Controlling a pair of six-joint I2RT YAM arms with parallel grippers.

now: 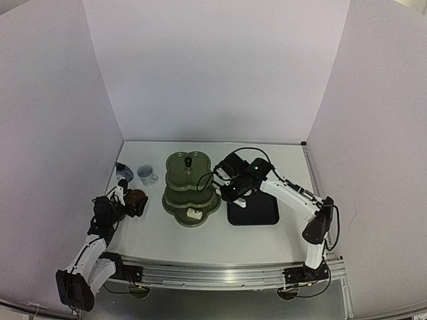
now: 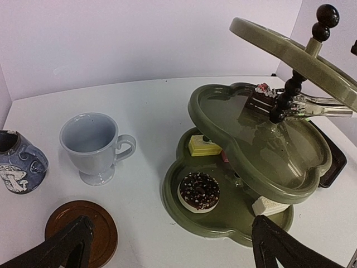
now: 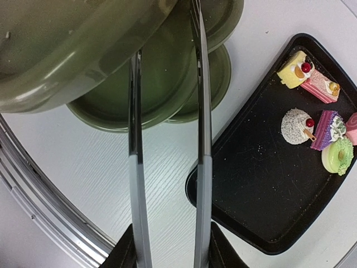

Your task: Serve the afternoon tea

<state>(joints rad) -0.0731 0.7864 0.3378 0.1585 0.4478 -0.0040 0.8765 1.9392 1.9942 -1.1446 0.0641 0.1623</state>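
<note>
The chocolate slice [image 2: 258,101] sits on the middle tier of the olive stand [image 2: 279,159], at the far end of the metal tongs [image 3: 200,111]

The right claw [image 3: 170,250] clasps the tongs, their blades parted; the slice lies straight ahead of it beside the post [image 2: 285,100] (tip contact is hidden), long axis roughly along the tongs, which end leads I cannot tell; the left claw [image 2: 171,223], spread wide and empty, sits farther off.

White table [image 1: 167,240] carries green stand [image 1: 187,197], black tray [image 1: 260,212], pale-blue cup [image 2: 92,145], mushroom-print cup [image 2: 19,162], brown coaster [image 2: 81,226]
</note>
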